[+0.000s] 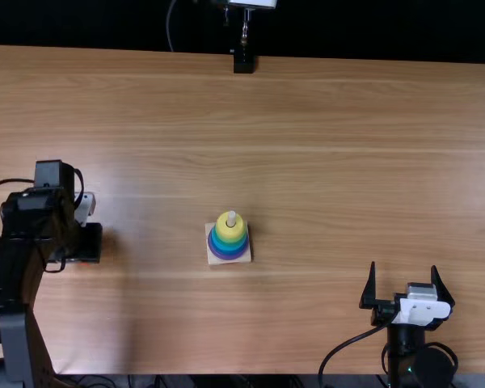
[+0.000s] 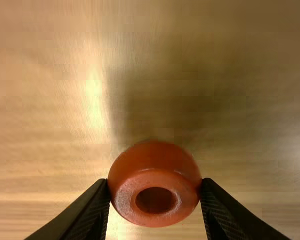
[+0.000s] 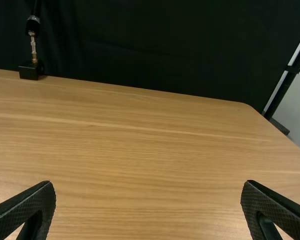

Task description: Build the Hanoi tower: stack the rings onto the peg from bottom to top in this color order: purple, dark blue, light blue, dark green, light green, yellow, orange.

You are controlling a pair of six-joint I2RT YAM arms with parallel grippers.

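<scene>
At the left of the top view, my left gripper point(image 1: 85, 244) is low over the table. In the left wrist view, the left gripper point(image 2: 155, 187) is shut on the orange ring point(image 2: 156, 165), its hole visible between the fingertips. Near the table's middle stands the square wooden base point(image 1: 229, 260) with a tower of rings: purple point(image 1: 229, 255) lowest, blue shades point(image 1: 229, 245) above, yellow ring point(image 1: 229, 227) topmost, and the peg's tip point(image 1: 231, 216) showing. At the lower right, my right gripper point(image 1: 404, 279) stands open and holds nothing; in the right wrist view, the right gripper point(image 3: 148, 197) has its fingers wide apart.
A black stand point(image 1: 243, 62) with a small post is at the table's far edge. The wooden table point(image 1: 331, 162) lies between the tower and both arms. A cable point(image 1: 347, 343) loops beside the right arm, and other cables hang around the left arm.
</scene>
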